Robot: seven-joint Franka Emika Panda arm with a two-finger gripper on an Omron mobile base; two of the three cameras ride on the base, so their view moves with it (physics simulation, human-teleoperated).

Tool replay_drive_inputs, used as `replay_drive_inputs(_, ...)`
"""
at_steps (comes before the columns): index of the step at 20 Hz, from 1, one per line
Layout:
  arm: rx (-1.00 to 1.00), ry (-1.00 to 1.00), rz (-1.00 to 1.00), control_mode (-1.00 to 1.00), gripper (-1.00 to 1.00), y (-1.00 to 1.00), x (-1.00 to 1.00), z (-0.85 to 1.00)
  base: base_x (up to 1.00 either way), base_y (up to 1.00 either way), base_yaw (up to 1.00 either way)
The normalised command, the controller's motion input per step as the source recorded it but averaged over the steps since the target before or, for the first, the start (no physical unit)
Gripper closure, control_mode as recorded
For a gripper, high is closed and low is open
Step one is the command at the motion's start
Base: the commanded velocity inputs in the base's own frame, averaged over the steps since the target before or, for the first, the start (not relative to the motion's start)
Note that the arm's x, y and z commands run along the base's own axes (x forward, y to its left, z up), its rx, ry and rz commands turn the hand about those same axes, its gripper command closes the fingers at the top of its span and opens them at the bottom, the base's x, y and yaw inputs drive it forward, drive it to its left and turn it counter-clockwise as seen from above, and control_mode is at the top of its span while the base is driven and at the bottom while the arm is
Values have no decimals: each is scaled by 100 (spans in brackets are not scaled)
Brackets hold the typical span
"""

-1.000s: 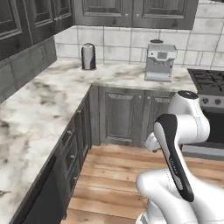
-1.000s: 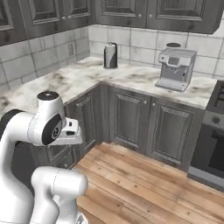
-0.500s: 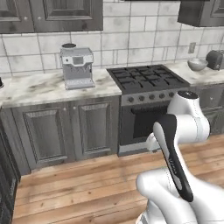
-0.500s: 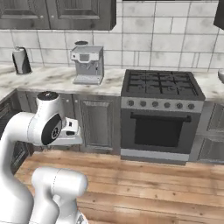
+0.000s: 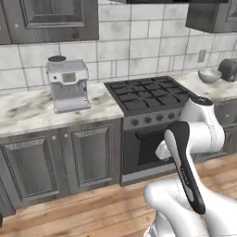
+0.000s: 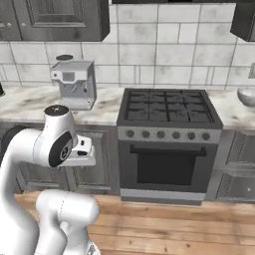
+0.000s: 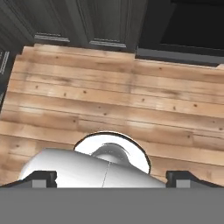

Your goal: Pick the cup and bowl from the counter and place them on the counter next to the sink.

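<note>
Bowl (image 5: 209,75) sits right of stove (image 5: 148,94) in left base view — hand (image 7: 112,177) spread wide over floorboards (image 7: 87,105).

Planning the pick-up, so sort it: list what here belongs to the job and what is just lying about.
Job: bowl; counter under it.
Lying about: coffee machine; stove; dark appliance beside the bowl.

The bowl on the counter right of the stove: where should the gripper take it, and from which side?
Probably by the rim, from above. The bowl sits upright on the counter with its wide mouth open, too broad to span across, so pinching one wall looks best. Its near rim faces the robot; a dark appliance crowds its right side.
</note>
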Motion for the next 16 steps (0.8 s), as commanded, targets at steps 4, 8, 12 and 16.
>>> replay_drive_inputs(4,0,0,0,100,-100,0,0,0,100,-40,0)
replay_drive_inputs(8,0,0,0,100,-100,0,0,0,96,-71,-3)
replay_drive_inputs(12,0,0,0,100,-100,0,0,0,80,-99,-11)
replay_drive_inputs(16,0,0,0,100,-100,0,0,0,58,-100,-17)
